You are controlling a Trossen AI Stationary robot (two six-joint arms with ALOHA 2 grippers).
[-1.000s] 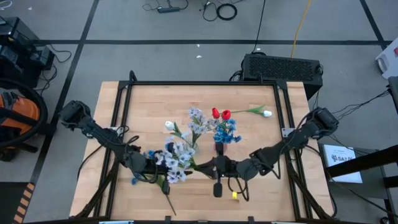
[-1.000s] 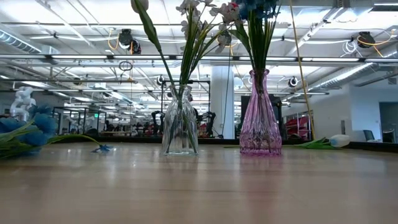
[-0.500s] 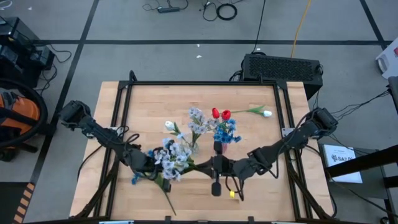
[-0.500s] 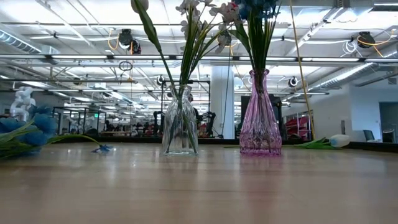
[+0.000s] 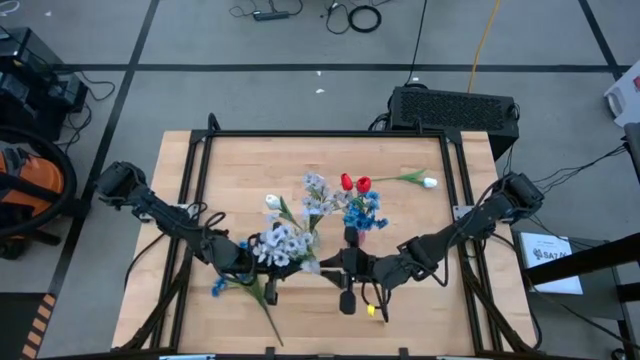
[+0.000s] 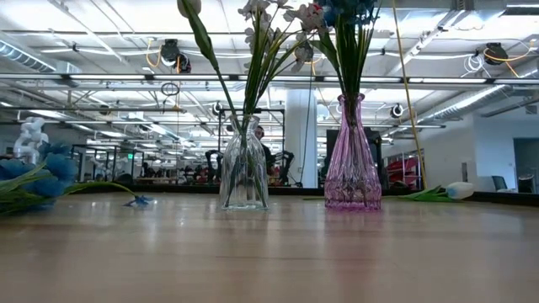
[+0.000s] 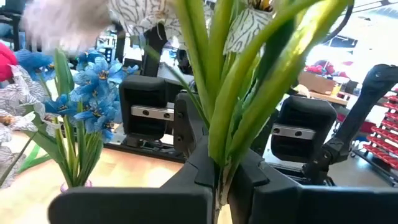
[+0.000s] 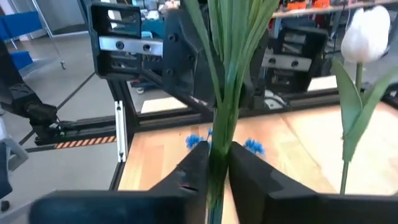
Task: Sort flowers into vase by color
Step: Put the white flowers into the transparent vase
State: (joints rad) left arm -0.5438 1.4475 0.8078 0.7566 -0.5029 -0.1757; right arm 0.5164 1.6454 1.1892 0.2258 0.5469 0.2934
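A lavender-white spray hangs over the table's near middle between my two grippers, which face each other. My left gripper is shut on its green stems, and my right gripper is opening around the stem's other end. Behind them a clear vase holds lavender-white sprays and a white tulip. A pink vase holds blue flowers and red tulips. A blue spray lies on the near left of the table. A white tulip lies at the far right. My left gripper pinches the bunched green stems between its two fingers, close under the blossoms. The fingers reach in level from the table's left. The blossoms rise past the fingers. My right gripper has the stem between its two fingers, coming level from the table's right. The stem runs on toward my left gripper.
A small black camera and a yellow piece hang from my right gripper. A black frame runs round the tabletop. Bare wood lies at the near right and far left.
My left gripper has closed on the spray's stems. The blossom cluster has shifted a little toward the far edge. My right gripper has stayed about where it was.
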